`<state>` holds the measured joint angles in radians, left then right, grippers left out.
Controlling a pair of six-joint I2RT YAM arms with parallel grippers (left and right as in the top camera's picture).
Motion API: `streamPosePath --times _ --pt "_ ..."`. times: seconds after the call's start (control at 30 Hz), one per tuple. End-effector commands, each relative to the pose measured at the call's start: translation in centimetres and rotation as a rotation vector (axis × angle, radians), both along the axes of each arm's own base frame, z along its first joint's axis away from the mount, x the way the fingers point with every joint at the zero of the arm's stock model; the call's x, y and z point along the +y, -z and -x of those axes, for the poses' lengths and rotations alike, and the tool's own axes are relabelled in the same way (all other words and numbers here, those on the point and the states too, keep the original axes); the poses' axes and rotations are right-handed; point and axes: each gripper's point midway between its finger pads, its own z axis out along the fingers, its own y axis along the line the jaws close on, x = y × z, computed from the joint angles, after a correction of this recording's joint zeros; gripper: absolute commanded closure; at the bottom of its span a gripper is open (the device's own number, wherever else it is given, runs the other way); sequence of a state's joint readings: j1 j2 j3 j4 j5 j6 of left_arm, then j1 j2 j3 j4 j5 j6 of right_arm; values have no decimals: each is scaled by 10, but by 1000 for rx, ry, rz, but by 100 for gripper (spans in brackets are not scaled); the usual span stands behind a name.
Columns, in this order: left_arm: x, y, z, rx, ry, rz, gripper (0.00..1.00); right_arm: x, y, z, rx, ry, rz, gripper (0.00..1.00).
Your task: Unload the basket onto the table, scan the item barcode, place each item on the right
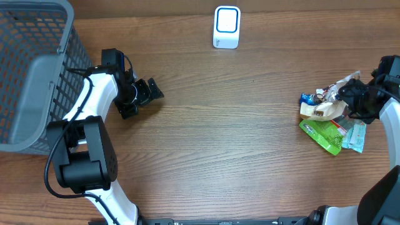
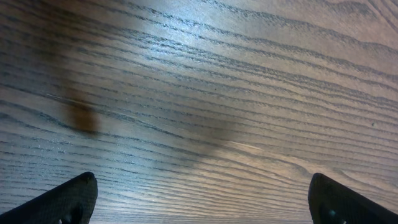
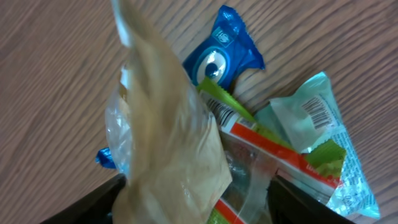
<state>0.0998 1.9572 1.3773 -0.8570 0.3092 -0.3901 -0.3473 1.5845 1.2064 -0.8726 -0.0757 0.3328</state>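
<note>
Right wrist: right pincer (image 3: 196,199) jaws spread wide, straddling tan pouch (image 3: 168,143) on snack pile (image 3: 280,149), apparently just released; no firm hold evident. Blue packet (image 3: 221,59) beyond fingertips. Far off: scanner (image 1: 226,27), so carry needed. Idle left pincer (image 2: 202,202) fully spread, empty.

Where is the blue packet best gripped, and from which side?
Grip the blue packet at its free crimped end, from above, on the side away from the pile. It lies flat at the pile's edge; its other end goes under the tan bag, so likely only that end is clear.
</note>
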Motion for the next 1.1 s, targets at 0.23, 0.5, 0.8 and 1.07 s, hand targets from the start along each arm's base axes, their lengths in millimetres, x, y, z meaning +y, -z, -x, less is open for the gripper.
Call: streamPosePath --times 0.23,0.5,0.8,1.07 --pt "0 -3 -5 -15 3 -7 0 34 -181 22 -329 -122 17 18" --pt "0 -3 -5 -15 3 -7 0 87 -271 118 -549 -234 51 0" --pt "0 -3 -5 -15 3 -7 0 117 -286 211 -666 -225 124 0" --pt "0 -3 -5 -15 3 -7 0 104 -254 245 -513 -134 176 0"
